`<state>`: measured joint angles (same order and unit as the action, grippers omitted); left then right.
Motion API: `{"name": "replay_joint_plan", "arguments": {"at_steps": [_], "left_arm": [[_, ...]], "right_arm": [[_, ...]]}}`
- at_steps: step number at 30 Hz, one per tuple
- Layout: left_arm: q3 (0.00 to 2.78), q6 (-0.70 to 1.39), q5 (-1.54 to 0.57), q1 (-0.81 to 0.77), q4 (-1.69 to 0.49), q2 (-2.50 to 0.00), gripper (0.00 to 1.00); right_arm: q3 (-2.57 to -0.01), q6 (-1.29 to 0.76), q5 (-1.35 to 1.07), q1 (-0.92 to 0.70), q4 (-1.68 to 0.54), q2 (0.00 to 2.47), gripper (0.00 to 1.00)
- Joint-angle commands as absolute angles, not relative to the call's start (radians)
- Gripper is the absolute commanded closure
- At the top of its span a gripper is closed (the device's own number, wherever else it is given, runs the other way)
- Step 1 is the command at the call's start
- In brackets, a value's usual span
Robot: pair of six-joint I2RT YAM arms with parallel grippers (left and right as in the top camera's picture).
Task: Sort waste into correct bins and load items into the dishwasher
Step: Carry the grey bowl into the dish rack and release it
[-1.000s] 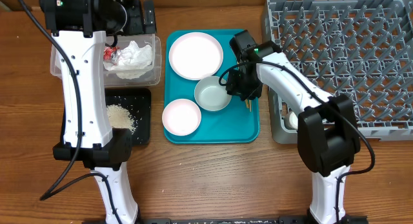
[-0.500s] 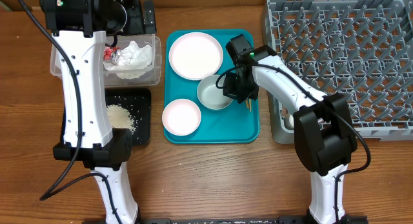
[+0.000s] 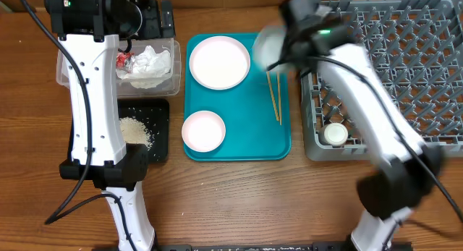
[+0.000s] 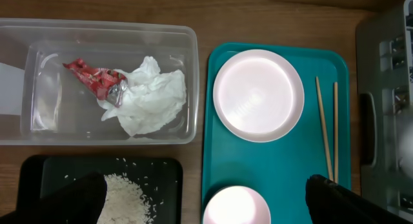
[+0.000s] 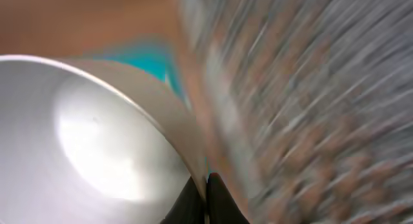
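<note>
My right gripper [image 3: 287,40] is shut on the rim of the pale bowl [image 3: 266,45] and holds it in the air between the teal tray's far right corner and the grey dish rack [image 3: 391,56]; the view is motion-blurred. The right wrist view shows the fingers [image 5: 205,185] pinching the bowl's wall [image 5: 97,140]. The plate [image 3: 219,61], the smaller dish [image 3: 203,131] and the two chopsticks [image 3: 275,95] lie on the teal tray. A small white cup [image 3: 334,133] sits in the rack. My left gripper [image 4: 205,195] is open and empty, high above the tub.
The clear tub [image 3: 176,77] holds the red-and-silver wrapper [image 4: 97,79] and the white napkin [image 4: 155,98]. The black tray [image 3: 160,128] holds the rice [image 4: 126,198]. The teal tray [image 3: 239,146] lies between the bins and the rack.
My right gripper has lifted the bowl off the teal tray and swung it up and back toward the rack, uncovering the chopsticks. The left arm has not moved.
</note>
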<state>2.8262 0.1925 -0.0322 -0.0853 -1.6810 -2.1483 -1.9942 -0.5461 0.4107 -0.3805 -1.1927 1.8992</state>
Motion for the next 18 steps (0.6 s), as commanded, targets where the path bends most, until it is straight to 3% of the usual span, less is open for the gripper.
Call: {"name": "replay_joint_plan", "arguments": {"at_steps": [1,4,9,18], "left_arm": [[2.828,0.206,-0.022,-0.086,-1.683,-2.134,0.00],[2.828,0.206,-0.022,-0.086,-1.683,-2.134,0.00],[2.828,0.206,-0.022,-0.086,-1.683,-2.134,0.00],[2.828,0.206,-0.022,-0.086,-1.683,-2.134,0.00]], "right_arm": [[-2.028,-0.543,0.888,-0.381,-1.186,1.827,0.96],[-2.012,-0.543,1.047,-0.363,-1.129,1.856,0.96],[-2.008,-0.453,1.085,-0.299,-0.920,1.963,0.96],[-2.008,-0.082,1.188,-0.245,-0.530,2.168,0.96]]}}
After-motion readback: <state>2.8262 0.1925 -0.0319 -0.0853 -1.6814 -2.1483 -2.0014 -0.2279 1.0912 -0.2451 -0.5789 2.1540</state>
